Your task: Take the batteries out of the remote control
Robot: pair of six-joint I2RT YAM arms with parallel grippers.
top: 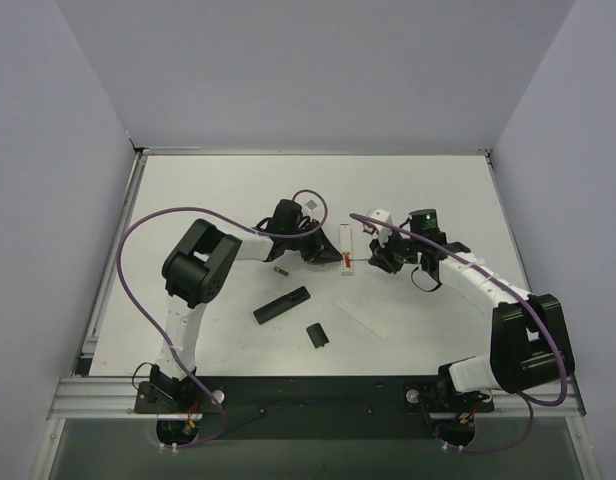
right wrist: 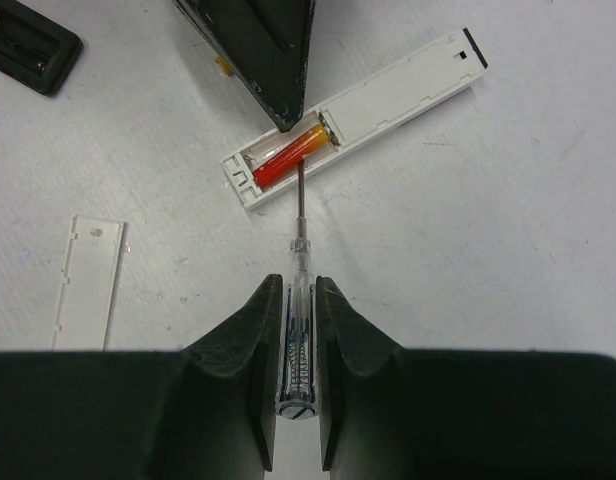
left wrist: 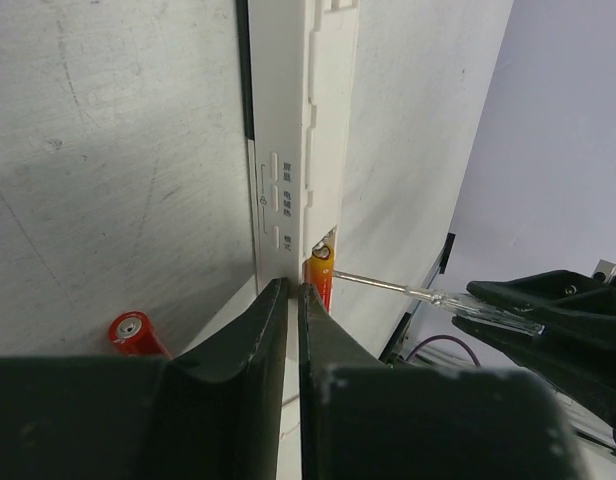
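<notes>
Where the right gripper (right wrist: 298,288) closes, its two fingers clamp the clear handle of a screwdriver (right wrist: 299,250). The thin metal shaft reaches forward to the red-and-orange battery (right wrist: 288,155), and the tip meets the battery's side. That battery lies in the open compartment at one end of the white remote control (right wrist: 388,95). The remote lies flat near the middle of the table (top: 438,190), its length running from the far edge toward the near edge.

From the opposite side the left gripper (left wrist: 290,292) comes down on the same end of the remote. Its fingers are drawn almost together, with only a thin slit between them, and their tips touch the compartment's rim just beside the battery. Whether they pinch the rim or merely press on it I cannot tell.

A loose red battery (left wrist: 130,332) lies on the table just beside the left gripper. A white cover (right wrist: 88,280) lies apart from the white remote, toward the near edge. Farther toward the left edge, and also nearer the near edge, lie a black remote control (top: 281,304), slot face up, and a small black cover (top: 316,334). A small green battery (top: 281,270) lies just beyond the black remote, on its far-edge side.
</notes>
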